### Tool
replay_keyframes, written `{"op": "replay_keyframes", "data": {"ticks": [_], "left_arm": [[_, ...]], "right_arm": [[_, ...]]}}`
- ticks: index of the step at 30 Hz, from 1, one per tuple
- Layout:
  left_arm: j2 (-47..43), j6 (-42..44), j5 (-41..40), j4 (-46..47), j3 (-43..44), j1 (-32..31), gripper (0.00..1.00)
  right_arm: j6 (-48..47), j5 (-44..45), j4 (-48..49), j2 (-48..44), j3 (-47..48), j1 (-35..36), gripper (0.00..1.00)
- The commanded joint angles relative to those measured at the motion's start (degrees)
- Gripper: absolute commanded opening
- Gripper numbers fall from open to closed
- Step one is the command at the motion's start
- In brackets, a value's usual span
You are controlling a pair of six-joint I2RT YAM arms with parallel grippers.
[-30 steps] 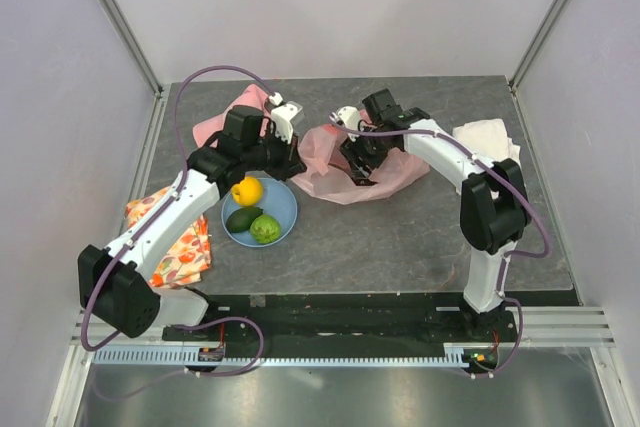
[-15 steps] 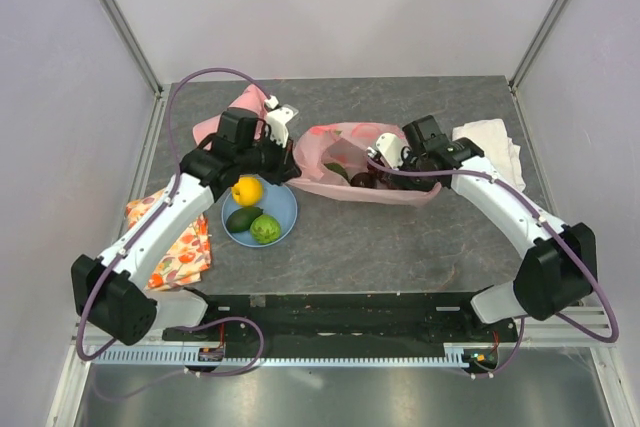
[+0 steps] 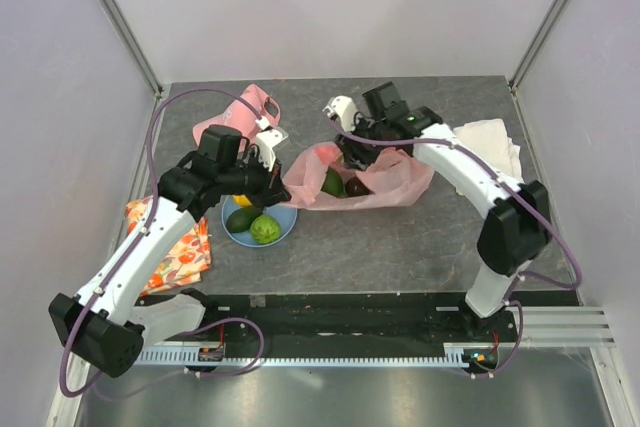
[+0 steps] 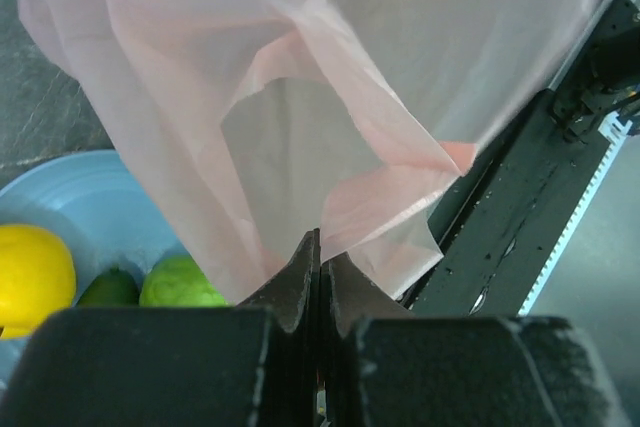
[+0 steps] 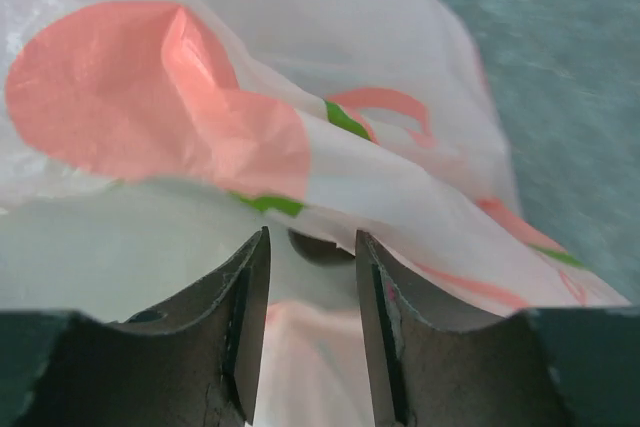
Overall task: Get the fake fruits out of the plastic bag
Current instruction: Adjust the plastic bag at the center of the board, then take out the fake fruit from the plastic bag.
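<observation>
The bag (image 3: 385,182) is found on the surface (image 3: 400,247) just to the right of the plate (image 3: 232,235). Its left end is raised and reaches over the far right rim of the plate. This end is held by the left hand (image 3: 272,183), which is placed above the far part of the plate. In the left wrist view its fingers (image 4: 295,287) are pressed together, and a fold of the thin pink film is pinched between their tips.

The right hand (image 3: 352,147) is placed further right of the plate, over the far side of the bag. In the right wrist view its fingers (image 5: 250,307) are seen a little apart, with the film lying in and behind the narrow gap. The film is not gripped there.

Three fruits are lying on the plate. The lemon (image 4: 30,277) is at the far side and is partly hidden by the left arm in the top view. The avocado (image 3: 240,219) is nearer the middle, and the round fruit (image 3: 265,229), light green, lies at its right, close to or touching it. Two more are seen in the open bag, to the right of the plate: a green fruit (image 3: 332,183) and, just beside it, a dark fruit (image 3: 357,187).

An orange cloth (image 3: 180,247) is lying just beside the plate on its left. A white cloth (image 3: 490,142) is seen well to the right of the plate, past the bag. A pink item (image 3: 250,107) is lying beyond the plate, towards the far edge.
</observation>
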Motion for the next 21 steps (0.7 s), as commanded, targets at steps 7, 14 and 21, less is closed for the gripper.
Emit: {"op": "replay_keyframes", "data": {"ticks": [7, 14, 21], "left_arm": [[3.0, -2.6, -10.4, 5.3, -2.5, 3.9, 0.02], [7.9, -3.9, -10.2, 7.1, -0.1, 4.0, 0.01], [8.0, -3.8, -10.3, 7.4, 0.0, 3.9, 0.02]], "right_arm": [[12.4, -1.9, 6.6, 13.4, 3.2, 1.9, 0.52], [16.9, 0.5, 7.6, 12.9, 4.3, 4.2, 0.54], [21.7, 3.9, 11.3, 16.9, 4.2, 5.4, 0.73]]}}
